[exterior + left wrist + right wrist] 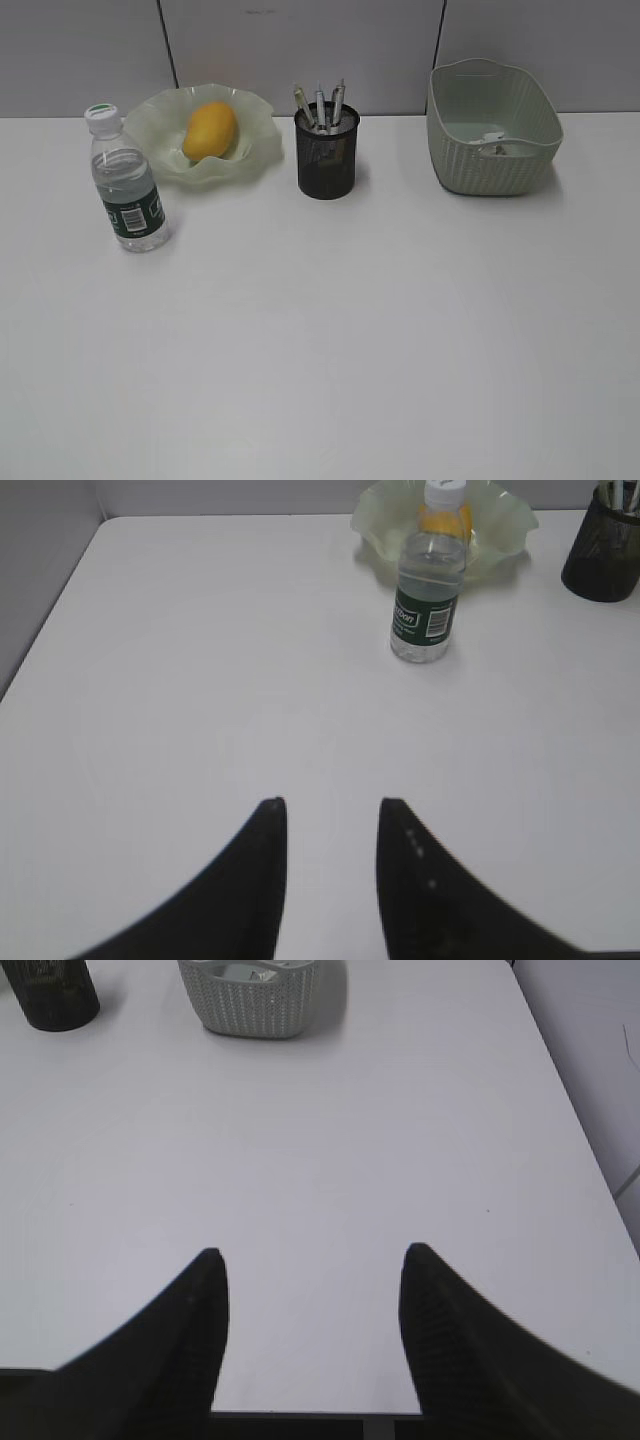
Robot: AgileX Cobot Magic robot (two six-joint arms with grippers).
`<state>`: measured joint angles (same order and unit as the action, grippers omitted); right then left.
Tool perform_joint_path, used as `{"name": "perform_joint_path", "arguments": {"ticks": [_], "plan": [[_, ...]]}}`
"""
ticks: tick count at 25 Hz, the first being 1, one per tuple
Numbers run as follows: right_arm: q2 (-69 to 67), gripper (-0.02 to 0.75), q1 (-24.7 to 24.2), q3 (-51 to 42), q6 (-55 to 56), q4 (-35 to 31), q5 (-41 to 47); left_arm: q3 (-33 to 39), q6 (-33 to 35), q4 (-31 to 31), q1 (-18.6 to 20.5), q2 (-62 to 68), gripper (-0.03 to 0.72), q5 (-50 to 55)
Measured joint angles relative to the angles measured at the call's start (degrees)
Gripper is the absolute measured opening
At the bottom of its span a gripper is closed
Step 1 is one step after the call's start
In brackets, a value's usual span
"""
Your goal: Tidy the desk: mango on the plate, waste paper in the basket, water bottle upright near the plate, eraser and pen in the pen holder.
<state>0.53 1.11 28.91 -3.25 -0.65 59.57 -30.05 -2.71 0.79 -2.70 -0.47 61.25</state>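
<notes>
**Ana:** Mango (210, 130) first, from the exterior view: it lies in the plate (255, 150) near the far edge of the desk (330, 340), toward the far left corner, its long axis tilted up and to the right. The water bottle (125, 180) stands upright just beside the plate, on its left and nearer to us. The pen holder (327, 152) sits to the right of the plate with pens (320, 105) sticking out. The basket (490, 130) is toward the far right corner, with something pale inside, probably the waste paper (495, 142). Neither arm shows here.

**Ben:** And the eraser?

**Ana:** I can't see it; it may be inside the mesh cup.

**Ben:** Left wrist view?

**Ana:** The left gripper (330, 825) hangs over bare desk with its jaws apart and nothing between them. The bottle (430, 590) is ahead and to its right, well apart, upright, with the plate (510, 525) right behind it and the holder (603, 550) at the right edge of the frame. Nothing stands in the way.

**Ben:** Right wrist view?

**Ana:** The right gripper (312, 1275) is spread wider, also empty, near the desk's front edge. The basket (260, 1005) lies ahead and slightly left, well apart, and the holder (55, 995) is in the far left corner of the frame. The desk between is bare.

**Ben:** So which arm moves next?

**Ana:** I'd judge neither needs to; everything looks placed. If the bottle needed a nudge, the left arm is nearer.
</notes>
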Motion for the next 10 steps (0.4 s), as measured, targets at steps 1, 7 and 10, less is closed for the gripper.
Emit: {"name": "perform_joint_path", "arguments": {"ticks": [1, 7, 10], "plan": [[0.0, 0.441, 0.0, 0.0, 0.0, 0.0, 0.0, 0.0, 0.0, 0.0, 0.0, 0.0, 0.239, 0.0], [0.0, 0.441, 0.0, 0.0, 0.0, 0.0, 0.0, 0.0, 0.0, 0.0, 0.0, 0.0, 0.239, 0.0], [0.0, 0.442, 0.0, 0.0, 0.0, 0.0, 0.0, 0.0, 0.0, 0.0, -0.1, 0.0, 0.239, 0.0]]}}
